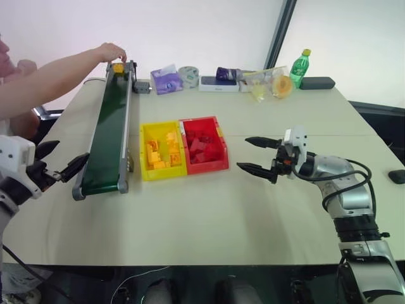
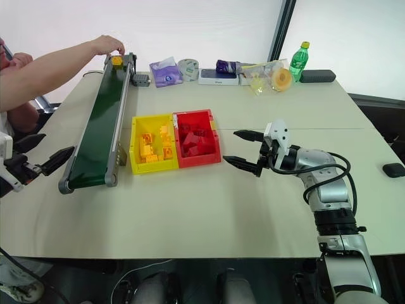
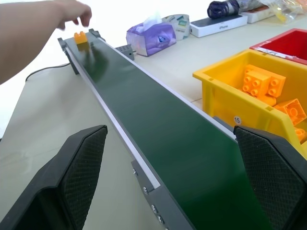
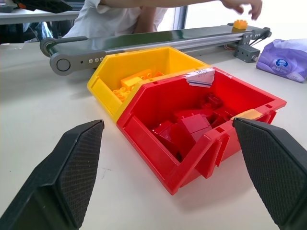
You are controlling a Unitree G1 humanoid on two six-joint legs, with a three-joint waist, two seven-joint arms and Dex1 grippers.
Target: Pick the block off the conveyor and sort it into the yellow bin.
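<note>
- The block point(image 1: 118, 67) sits at the far end of the conveyor point(image 1: 109, 133), with a person's hand point(image 1: 111, 52) just above it (whether the fingers touch it, I cannot tell).
- My left claw point(image 1: 61, 164) hovers released, jaws spread wide and holding nothing, just beside the belt's near end on its outer side.
- My right claw point(image 1: 258, 155) is also released and empty, out over the tabletop point(image 1: 253, 209) on the far side of the red bin point(image 1: 204, 145), well apart from the belt.
- The relation that matters: the block lies straight up the belt from my left claw, along the conveyor's long axis, which runs away from me. My left arm is plainly the nearer one.
- The yellow bin point(image 1: 161, 152) sits just beside the belt near its near end, touching the red bin, and already holds several yellow-orange bricks.
- My judgement: the pick has not begun; I should wait at the near end and close my left claw across the brick once it arrives.
</note>
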